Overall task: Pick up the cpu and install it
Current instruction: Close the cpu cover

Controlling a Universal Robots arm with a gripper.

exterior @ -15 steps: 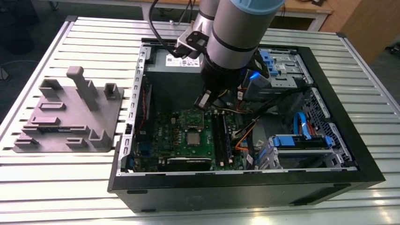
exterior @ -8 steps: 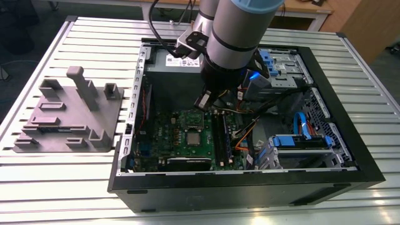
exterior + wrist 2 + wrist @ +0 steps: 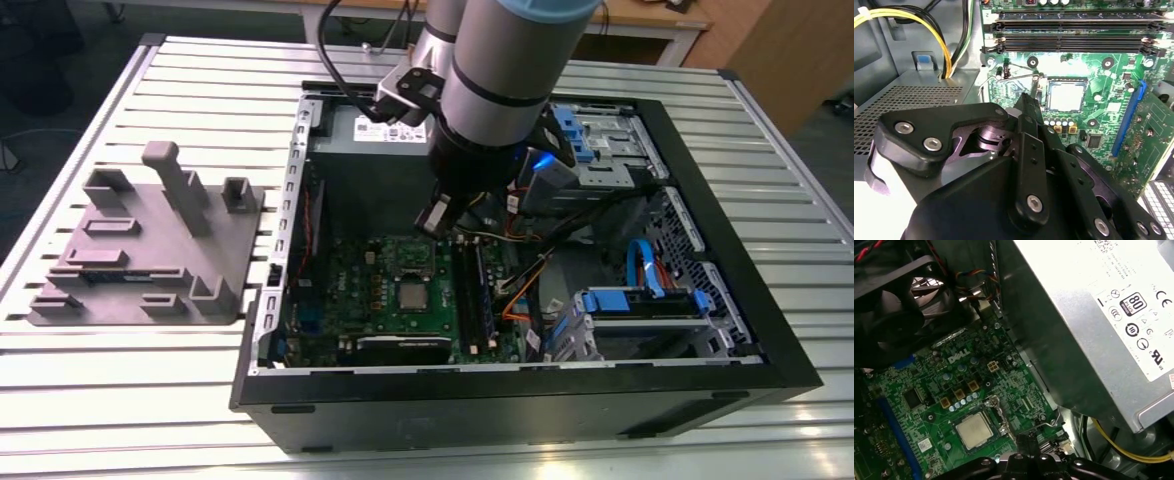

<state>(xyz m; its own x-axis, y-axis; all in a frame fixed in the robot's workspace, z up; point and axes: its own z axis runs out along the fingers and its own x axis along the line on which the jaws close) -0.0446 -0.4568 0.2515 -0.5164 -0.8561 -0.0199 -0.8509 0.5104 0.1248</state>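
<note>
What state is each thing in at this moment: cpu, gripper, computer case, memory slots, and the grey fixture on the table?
cpu: lying flat in the motherboard socket, nothing touching it.
gripper: above the board beside the socket, holding nothing; shut.
computer case: on its side, side panel off, inside exposed.
memory slots: one holds a memory module, the others empty.
grey fixture: on the table beside the case, untouched.

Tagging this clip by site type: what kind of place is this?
Likely a robotics lab or assembly test bench. An open computer case lies on a slotted aluminium table, a grey fixture tray beside it, and the gripper hangs over the motherboard, where the cpu sits.
</note>
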